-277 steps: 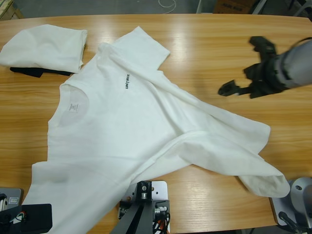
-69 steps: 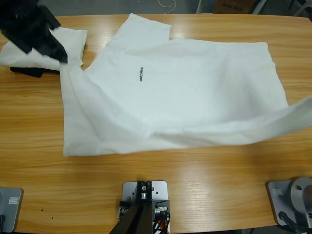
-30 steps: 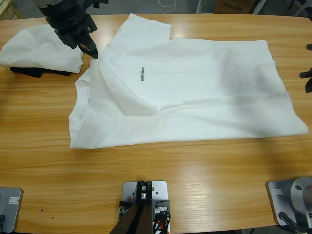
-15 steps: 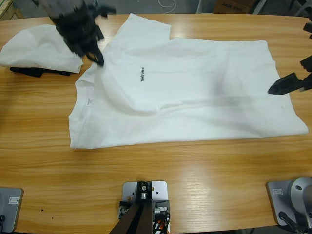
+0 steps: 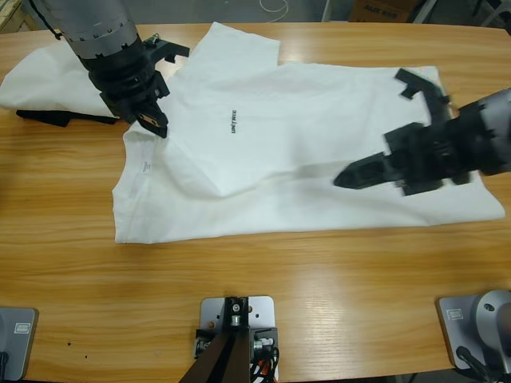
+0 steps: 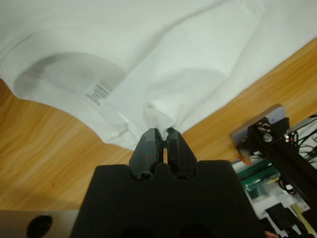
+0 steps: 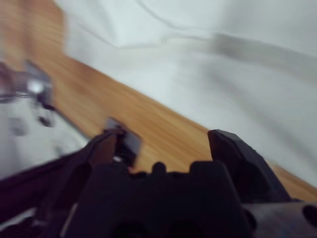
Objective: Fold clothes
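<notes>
White T-shirt: spread across the middle and right of the wooden table, folded lengthwise so its lower edge runs straight along the near side; one short sleeve lies flat toward the far edge, small black chest lettering faces up, and the round neck with its sewn label sits at the garment's left end. A soft diagonal ridge of cloth crosses from the neck toward the middle. Left gripper: at the collar end of the shirt, jaws pressed together; the left wrist view shows their tips at a small peak of white fabric by the neckline, though whether cloth is actually pinched between them cannot be told. Right gripper: above the shirt's right half, pointing toward the middle, jaws spread apart with nothing between them; the right wrist view looks down on white cloth and a strip of table. Second white garment: folded, at the far left corner of the table, partly hidden by the left arm, lying over a dark item whose edge shows beneath it.
</notes>
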